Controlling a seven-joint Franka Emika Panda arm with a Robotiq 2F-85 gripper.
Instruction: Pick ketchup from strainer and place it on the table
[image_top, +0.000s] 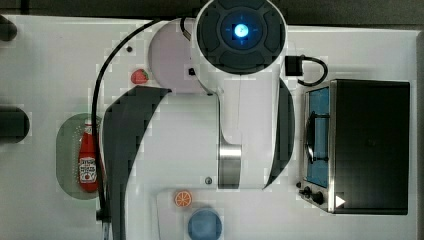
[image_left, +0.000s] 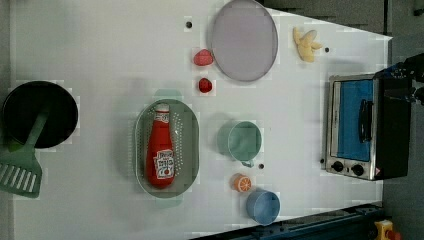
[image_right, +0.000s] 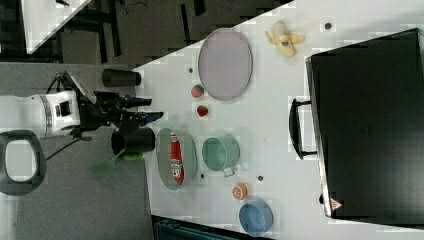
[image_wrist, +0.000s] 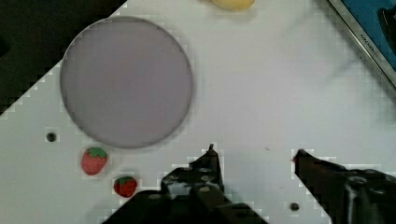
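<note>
A: So where does the ketchup (image_left: 160, 152) sit right now?

B: Flat on its side inside the strainer (image_left: 192, 150), lying along the oval's long axis. In the left view its white cap points toward the two strawberries (image_left: 203, 57) and the lilac plate (image_left: 243, 40), and its label end lies toward the orange slice (image_left: 242, 183). It rests there untouched, so my guess is the pick has not begun.

A: And the gripper (image_wrist: 254, 154)?

B: High above the worktop (image_left: 100, 50), well apart from the strainer. The wrist view looks down past it at the plate, the strawberries and bare worktop, so I judge it is hanging nearer the plate than the bottle. The fingers (image_wrist: 210, 163) stand wide apart with nothing between them, which suits an approach from above.

A: Why would the bottle be awkward to take?

B: It lies low in a walled bowl, so the fingers probably have to come straight down and close across its narrow width, not along its length. The strainer's rim leaves little room at the sides, I think.

A: What stands close by?

B: A teal mug (image_left: 242, 141) just beside the strainer on the side toward the toaster oven (image_left: 357, 125), and a blue bowl (image_left: 263, 206) near the orange slice. On the strainer's far side from the mug, toward the black pan (image_left: 40, 114), the worktop looks open enough for a set-down.
</note>
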